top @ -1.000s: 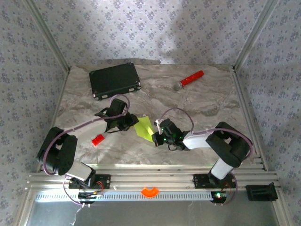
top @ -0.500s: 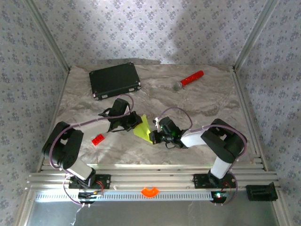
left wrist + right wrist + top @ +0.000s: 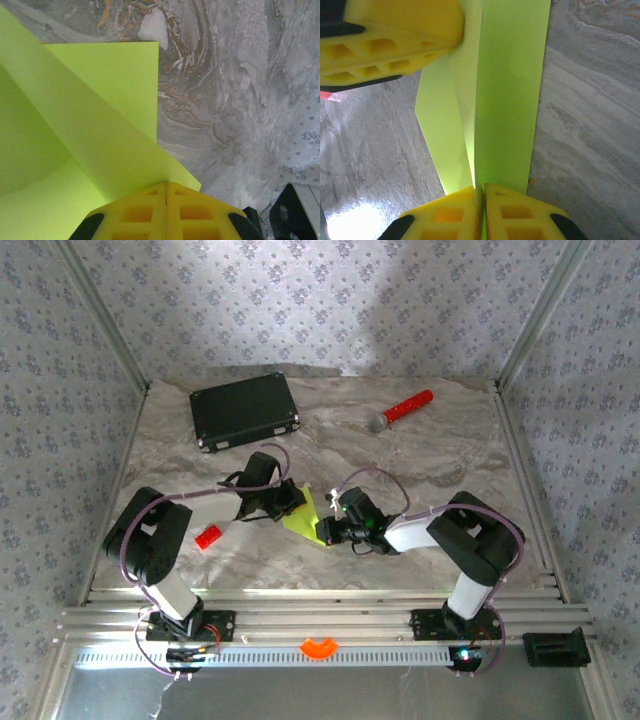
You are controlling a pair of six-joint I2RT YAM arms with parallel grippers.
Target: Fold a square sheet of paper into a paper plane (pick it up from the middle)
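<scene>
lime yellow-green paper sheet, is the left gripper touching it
Touching. The left wrist view shows the left gripper shut, with its closed yellow tips against the lime yellow-green paper sheet.

The paper [image 3: 105, 80] is presenting as thin, smooth and matt, and is holding sharp creases. The left fingers [image 3: 135, 215] and right fingers [image 3: 515, 215] are showing as moulded yellow plastic, matt, with open cells. The table [image 3: 440, 455] is reading as marble-patterned and smooth, and is throwing back a soft glare. The case [image 3: 245, 410] is appearing black with a low sheen; its material cannot be told. The mic [image 3: 402, 408] is showing a grey mesh-like head. The block [image 3: 208, 536] is looking like red plastic. The rails [image 3: 330, 618] are gleaming as bare metal. The walls [image 3: 300, 300] are showing matt and printed.
</scene>
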